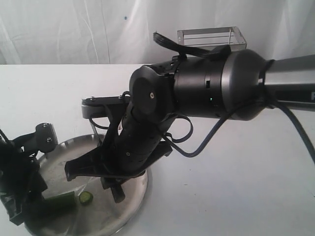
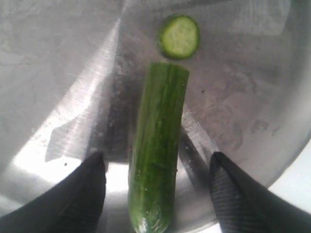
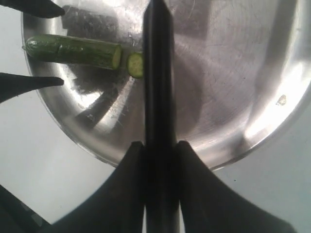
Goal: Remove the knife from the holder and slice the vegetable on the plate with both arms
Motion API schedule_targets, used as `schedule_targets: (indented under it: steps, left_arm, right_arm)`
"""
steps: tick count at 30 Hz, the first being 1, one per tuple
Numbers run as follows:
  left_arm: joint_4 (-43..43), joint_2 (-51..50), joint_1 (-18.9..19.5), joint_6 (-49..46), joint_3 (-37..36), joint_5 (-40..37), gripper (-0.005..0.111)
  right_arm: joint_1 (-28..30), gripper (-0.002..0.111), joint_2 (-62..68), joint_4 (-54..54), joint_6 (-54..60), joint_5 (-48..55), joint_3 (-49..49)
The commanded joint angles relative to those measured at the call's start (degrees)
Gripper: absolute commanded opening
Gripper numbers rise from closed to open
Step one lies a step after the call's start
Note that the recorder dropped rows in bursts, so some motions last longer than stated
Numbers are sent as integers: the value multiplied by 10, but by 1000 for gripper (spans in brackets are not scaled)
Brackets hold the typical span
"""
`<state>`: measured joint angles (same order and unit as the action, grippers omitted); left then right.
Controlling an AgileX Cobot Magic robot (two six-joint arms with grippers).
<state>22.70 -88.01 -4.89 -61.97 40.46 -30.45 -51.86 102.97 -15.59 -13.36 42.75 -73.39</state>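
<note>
Lying across the near part of the plate (image 1: 133, 206), the vegetable (image 2: 158, 160) sits between the spread fingers of the left pincer (image 2: 158, 194), which stands open on either side of it without touching. One round slice (image 2: 179, 36) rests just off its cut end, so a first cut looks done. The glossy skin and round body suggest that it will be slippery and apt to roll on the smooth steel; a steadying hold would best fall on its middle or uncut end, squeezed gently, since the pale flesh is likely soft enough to bruise. Above the plate, the right pincer (image 3: 158, 155) is clamped on the knife (image 3: 156, 87), gripping the handle, the dark blade reaching out over the slice. The knife looks stiff and light. Farther back on the white desk (image 1: 236, 177), behind the right arm, stands the wire holder (image 1: 211, 38).
</note>
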Motion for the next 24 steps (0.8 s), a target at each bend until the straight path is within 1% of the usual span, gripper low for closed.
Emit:
schedule_targets:
  steps: [1, 3, 4, 5, 8, 10, 12, 14, 16, 17, 19, 21, 24]
  left_arm:
    - [7, -22, -17, -10, 2, 1, 64]
    - [6, -28, -22, -8, 2, 15, 62]
    - [7, -32, -25, -8, 2, 21, 58]
    - [7, -34, -26, -4, 2, 27, 53]
    - [7, -35, -26, 7, 2, 46, 32]
    - [16, -35, -26, 7, 2, 60, 24]
    - [49, -33, -26, 7, 5, 75, 23]
    - [70, -33, -26, 7, 17, 67, 28]
    - [70, -33, -26, 11, 31, 63, 33]
    - [70, -33, -26, 34, 46, 65, 34]
    - [70, -34, -26, 48, 63, 68, 34]
    - [72, -48, -26, 48, 66, 82, 34]
    - [77, -81, -26, 48, 66, 81, 34]
  right_arm:
    - [5, 15, -7, -2, 12, -10, -1]
    - [5, 15, -7, -2, 12, -10, -1]
    - [5, 15, -7, -2, 12, -10, -1]
    - [5, 15, -7, -3, 12, -10, -1]
    - [5, 15, -7, -4, 12, -10, -1]
    - [5, 15, -7, -5, 12, -10, -1]
    - [5, 15, -7, -5, 12, -10, -1]
    - [5, 15, -7, -7, 12, -11, -1]
    - [5, 15, -7, -10, 12, -14, -1]
    - [5, 15, -7, -13, 12, -17, -1]
    - [5, 15, -7, -15, 12, -16, -1]
    - [5, 15, -7, -16, 12, -18, -1]
    - [5, 15, -7, -18, 12, -21, -1]
